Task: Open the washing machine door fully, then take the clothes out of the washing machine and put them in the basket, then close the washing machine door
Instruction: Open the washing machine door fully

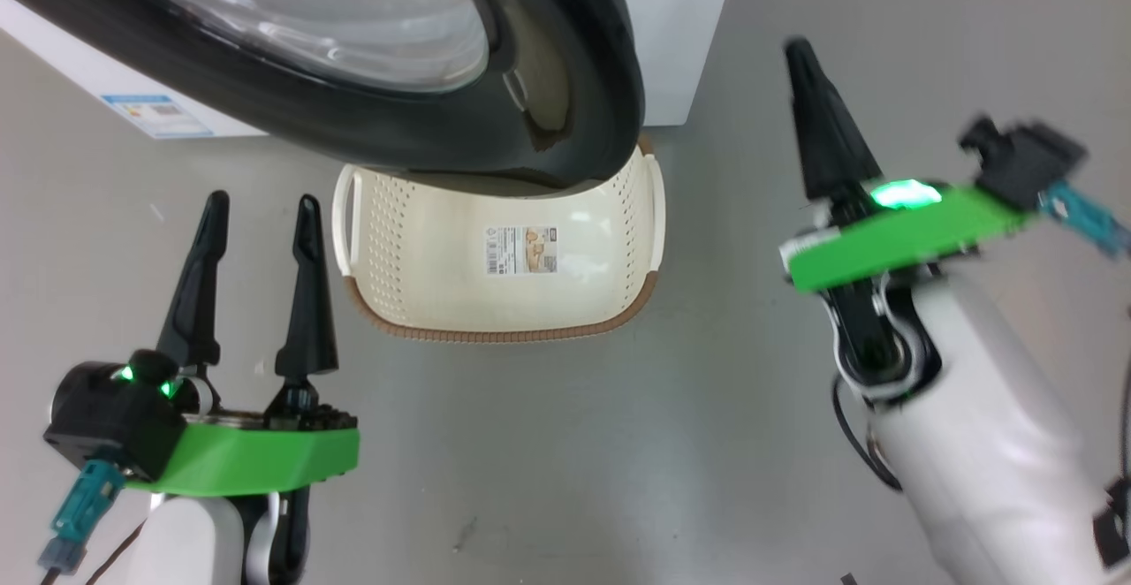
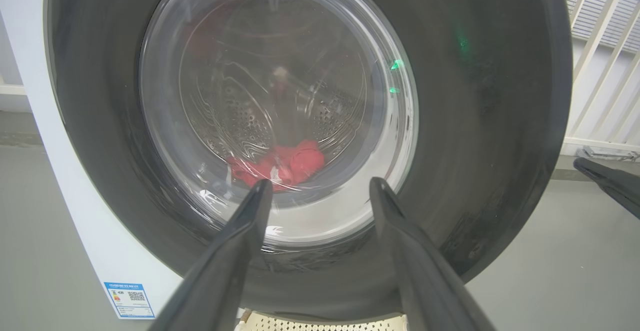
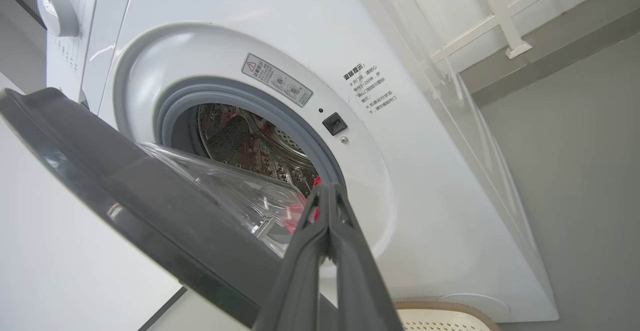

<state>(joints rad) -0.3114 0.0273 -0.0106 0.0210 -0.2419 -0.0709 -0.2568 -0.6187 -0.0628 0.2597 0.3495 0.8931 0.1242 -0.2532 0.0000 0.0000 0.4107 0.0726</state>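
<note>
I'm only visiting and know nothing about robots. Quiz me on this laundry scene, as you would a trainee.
1. True or false: the washing machine door is shut.
2. Which arm's jaws are pressed together? A left, B right.
3. Fill in: the red clothes lie in the steel ____.
Key: 1 false; 2 B; 3 drum.

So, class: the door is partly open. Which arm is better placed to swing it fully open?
Right: the right end effector, shut, sits beside the door at its free edge, facing the gap. The left end effector faces the outer glass, so pushing would likely close it.
</note>
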